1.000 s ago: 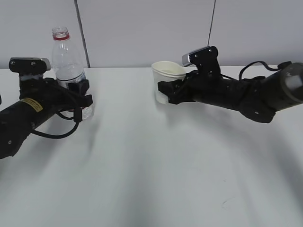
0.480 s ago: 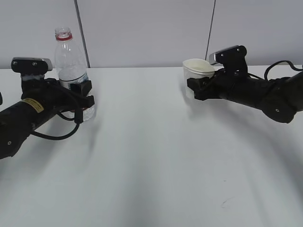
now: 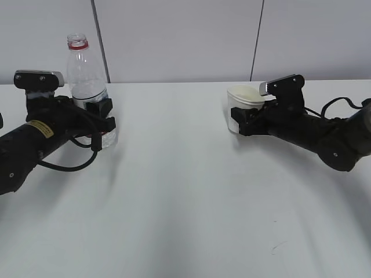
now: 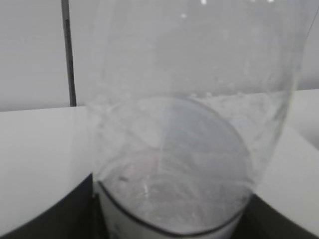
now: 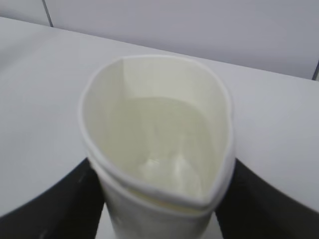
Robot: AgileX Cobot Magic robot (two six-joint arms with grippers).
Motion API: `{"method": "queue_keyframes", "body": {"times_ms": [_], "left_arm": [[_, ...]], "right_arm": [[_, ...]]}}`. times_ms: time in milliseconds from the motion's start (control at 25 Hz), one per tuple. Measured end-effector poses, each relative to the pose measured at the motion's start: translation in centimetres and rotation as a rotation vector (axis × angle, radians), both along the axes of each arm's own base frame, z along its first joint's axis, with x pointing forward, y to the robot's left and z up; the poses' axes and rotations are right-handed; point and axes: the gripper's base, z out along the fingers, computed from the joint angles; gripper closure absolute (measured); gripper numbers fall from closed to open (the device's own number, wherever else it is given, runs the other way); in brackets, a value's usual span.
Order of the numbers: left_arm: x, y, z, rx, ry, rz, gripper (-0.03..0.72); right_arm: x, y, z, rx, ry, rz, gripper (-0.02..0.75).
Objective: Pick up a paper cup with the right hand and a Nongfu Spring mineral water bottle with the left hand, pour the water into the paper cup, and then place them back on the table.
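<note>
Right hand (image 3: 239, 123) lowered paper cup (image 3: 241, 110) tableward, fingers squeezing it; left hand (image 3: 103, 120) unmoved, gripping bottle (image 3: 87, 81).

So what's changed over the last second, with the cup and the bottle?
The right gripper, gripping the cup throughout, carried it to the right in the exterior view, away from the bottle, and lowered it close to the table; whether it touches, I can't tell. The cup is squeezed out of round. The left gripper shifted the bottle only slightly early on, then held it upright in place. Nothing was released.
</note>
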Motion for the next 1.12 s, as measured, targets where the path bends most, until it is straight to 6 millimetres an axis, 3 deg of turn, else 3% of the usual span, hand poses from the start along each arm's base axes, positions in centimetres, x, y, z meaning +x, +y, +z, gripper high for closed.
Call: {"method": "queue_keyframes", "body": {"times_ms": [360, 1120], "left_arm": [[0.0, 0.0, 0.0, 0.000, 0.000, 0.000, 0.302], [0.0, 0.0, 0.0, 0.001, 0.000, -0.004, 0.302]], "right_arm": [[0.0, 0.0, -2.0, 0.025, -0.054, -0.012, 0.263], [0.1, -0.1, -2.0, 0.044, -0.089, -0.026, 0.263]]}}
